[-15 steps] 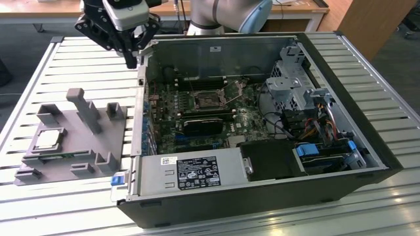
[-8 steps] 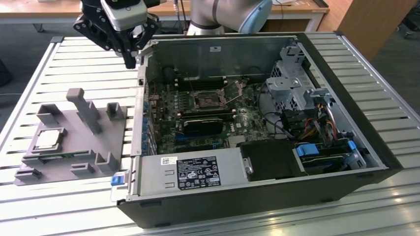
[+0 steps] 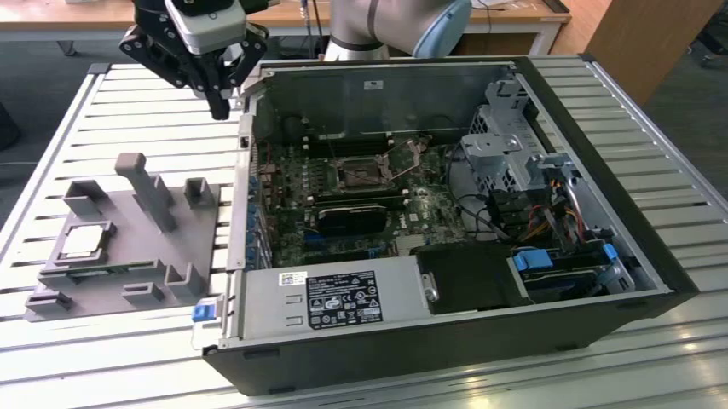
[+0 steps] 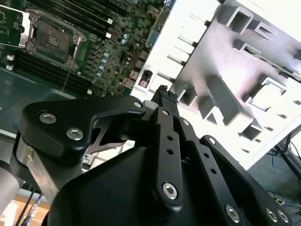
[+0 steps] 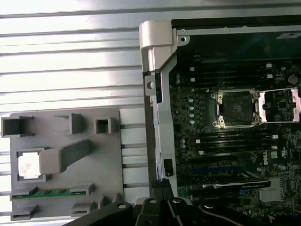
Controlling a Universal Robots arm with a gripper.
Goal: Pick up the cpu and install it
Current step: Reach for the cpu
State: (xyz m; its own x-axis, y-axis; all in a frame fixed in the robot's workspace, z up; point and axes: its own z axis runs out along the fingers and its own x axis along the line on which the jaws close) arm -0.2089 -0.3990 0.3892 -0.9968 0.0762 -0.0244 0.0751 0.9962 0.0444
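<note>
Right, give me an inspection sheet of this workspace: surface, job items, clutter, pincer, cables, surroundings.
Surface: slatted metal table, carrying an open computer case and a grey tray with upright posts.
Job's things: cpu lies flat in a tray pocket; the motherboard socket is empty, its metal frame swung open.
Clutter: a green memory stick sits in a tray slot beside the cpu.
Pincer: pincer shut and empty, above the table by the case's far corner on the exterior view's left, apart from the cpu.
Cables: coloured wire bundles inside the case, at the exterior view's right.
Surroundings: wooden desk behind the table.
</note>
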